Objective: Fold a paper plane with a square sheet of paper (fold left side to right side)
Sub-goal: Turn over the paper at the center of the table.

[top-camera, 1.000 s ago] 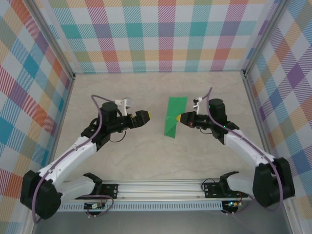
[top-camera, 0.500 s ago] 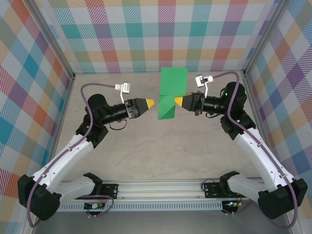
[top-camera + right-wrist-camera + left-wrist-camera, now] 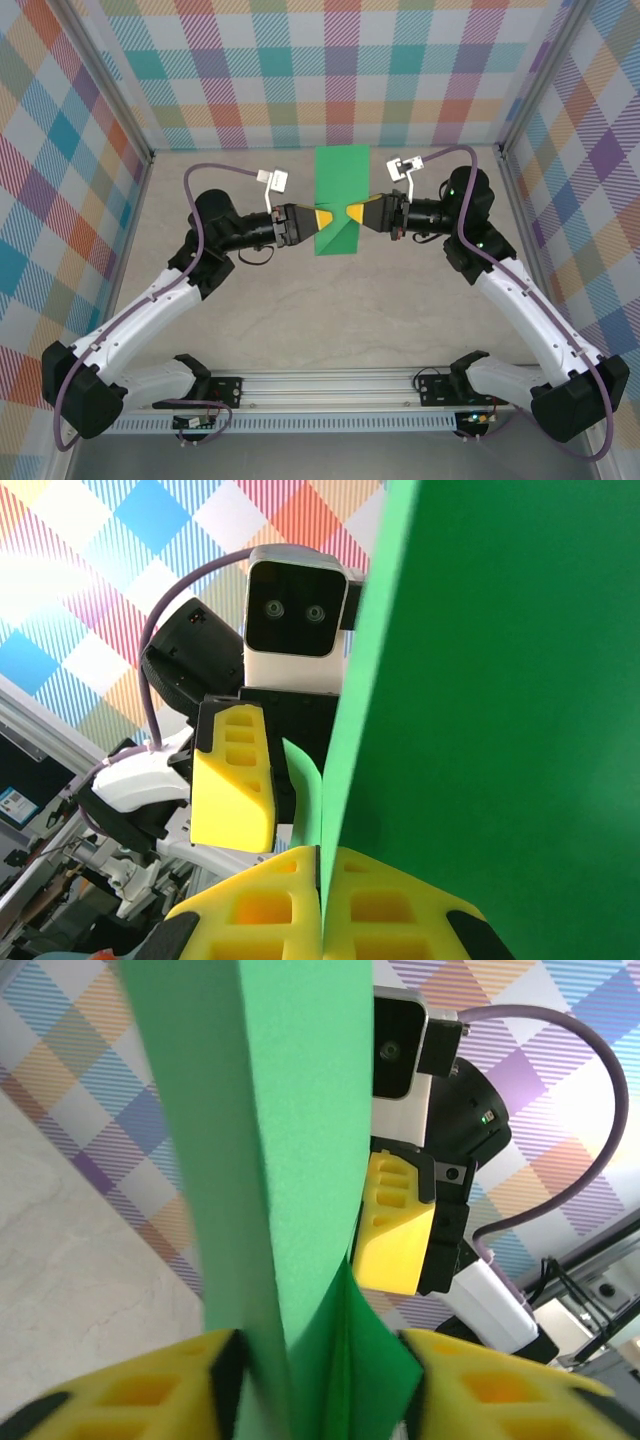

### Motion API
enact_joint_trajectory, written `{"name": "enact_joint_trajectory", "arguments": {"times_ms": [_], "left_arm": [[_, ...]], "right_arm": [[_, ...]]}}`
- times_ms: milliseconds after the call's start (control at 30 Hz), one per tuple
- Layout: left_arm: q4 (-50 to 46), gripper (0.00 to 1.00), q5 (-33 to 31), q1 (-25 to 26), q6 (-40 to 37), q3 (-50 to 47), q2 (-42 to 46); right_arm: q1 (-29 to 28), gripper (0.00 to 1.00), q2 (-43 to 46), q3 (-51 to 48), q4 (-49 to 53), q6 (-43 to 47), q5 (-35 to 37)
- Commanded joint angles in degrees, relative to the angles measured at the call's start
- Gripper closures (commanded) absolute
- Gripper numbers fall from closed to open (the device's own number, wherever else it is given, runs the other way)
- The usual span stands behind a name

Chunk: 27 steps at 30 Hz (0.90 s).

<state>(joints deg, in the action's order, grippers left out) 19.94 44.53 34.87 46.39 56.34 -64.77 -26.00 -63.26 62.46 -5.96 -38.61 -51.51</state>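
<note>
From above: holding the square sheet of paper [image 3: 340, 190], already folded narrow, upright over the desk [image 3: 300, 320], between left pincer [image 3: 322, 217] and right pincer [image 3: 356, 212]. On the left wrist: straddling the paper's lower folds with a narrow gap, firm pinch impossible to tell. On the right wrist: clamping the sheet's edge, yellow tips pressed fully together. Probably handing over mid-fold; next calling for securing the left pinch before loosening the right
</note>
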Motion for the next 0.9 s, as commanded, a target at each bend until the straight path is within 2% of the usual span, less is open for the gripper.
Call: {"name": "enact_joint_trajectory", "arguments": {"times_ms": [0,200,333,400,467,533,600,700,767,867], "left_arm": [[0.9,0.67,0.6,0.6,-1.0,1.5,0.3],[-1.9,0.89,-0.8,0.7,-2.3,1.2,1.0],[-7.6,0.92,-2.9,0.7,-5.1,1.5,2.0],[-14.1,0.93,-5.6,0.7,-8.9,2.0,2.6],[-23.6,0.93,-9.6,0.8,-13.8,3.3,3.1],[-35.9,0.97,-16.8,1.2,-19.2,5.1,3.3],[-47.8,1.00,-25.6,2.2,-23.0,6.9,2.6],[-60.7,1.00,-38.6,5.0,-25.2,9.7,0.6],[-68.8,1.00,-50.4,9.2,-25.4,12.9,-1.6],[-82.8,1.00,-68.7,16.3,-21.9,20.4,-8.5]], "right_arm": [[-0.4,0.98,1.6,1.1,-0.7,0.2,-0.3],[-0.4,0.82,3.6,0.7,4.1,2.4,1.8],[-0.4,0.64,5.2,0.9,12.0,6.1,5.6],[-0.4,0.53,6.3,1.2,19.0,9.5,9.9],[-0.4,0.40,7.6,2.1,28.0,13.0,18.4],[-0.3,0.30,8.0,3.4,37.9,16.2,30.8],[-0.3,0.28,7.3,4.5,49.6,17.1,47.4],[-0.3,0.23,5.1,2.6,60.6,15.5,66.1],[-0.3,0.15,3.9,-1.2,63.2,14.7,72.8],[-0.3,0.06,2.8,-6.7,64.1,12.6,77.1]]}}
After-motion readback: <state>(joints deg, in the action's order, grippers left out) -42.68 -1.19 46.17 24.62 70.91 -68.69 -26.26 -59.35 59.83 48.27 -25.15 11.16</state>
